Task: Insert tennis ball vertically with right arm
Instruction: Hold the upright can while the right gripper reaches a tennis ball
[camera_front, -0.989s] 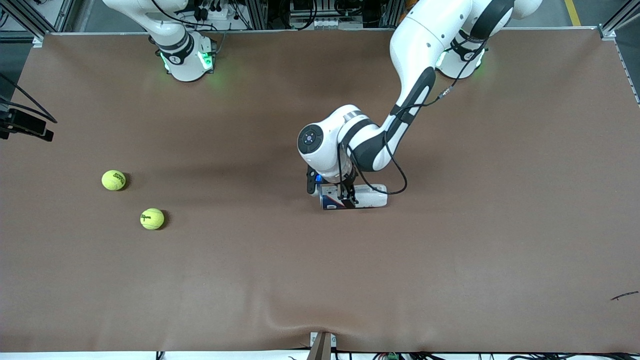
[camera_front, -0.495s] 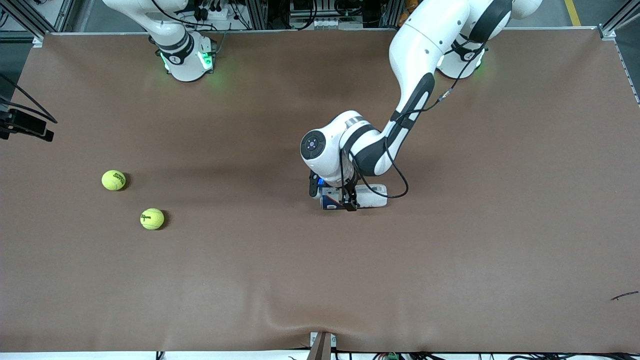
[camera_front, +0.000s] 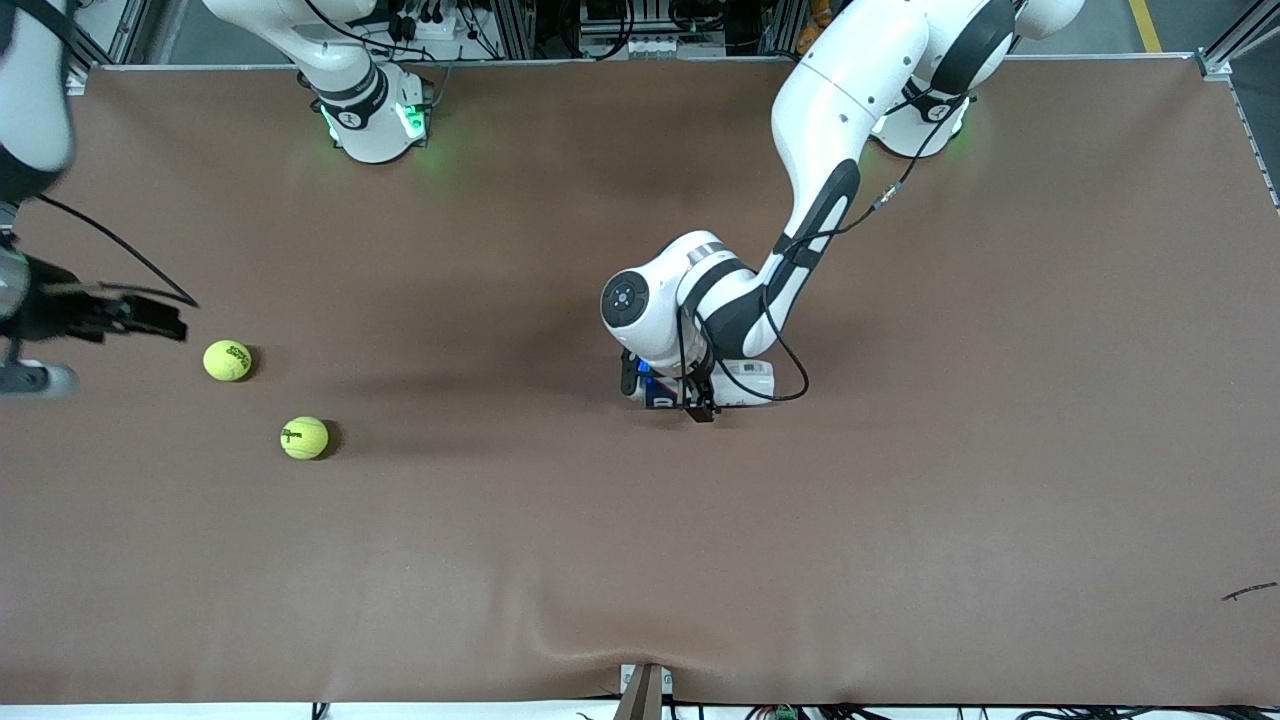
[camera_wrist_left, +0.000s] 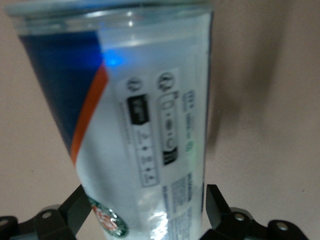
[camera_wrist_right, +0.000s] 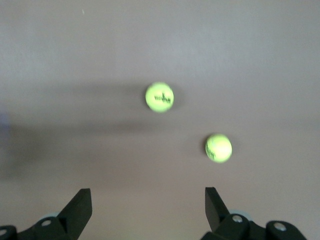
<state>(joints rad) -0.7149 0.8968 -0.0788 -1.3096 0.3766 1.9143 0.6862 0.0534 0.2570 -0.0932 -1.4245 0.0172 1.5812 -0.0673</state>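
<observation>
Two tennis balls lie on the brown counter (camera_front: 900, 550) toward the right arm's end, one (camera_front: 227, 360) farther from the front camera than the other (camera_front: 304, 438). Over that edge the right hand (camera_wrist_right: 147, 210) hangs with fingers spread wide, grasping nothing. Near the counter's middle, the left hand (camera_front: 672, 392) is open over a clear ball can (camera_wrist_left: 135, 125) with a blue and orange label.

Even, bright overhead light; soft shadows trail the tennis balls (camera_front: 227, 360). The right arm (camera_front: 30, 120) smears with motion blur. Both wrist views look soft.
</observation>
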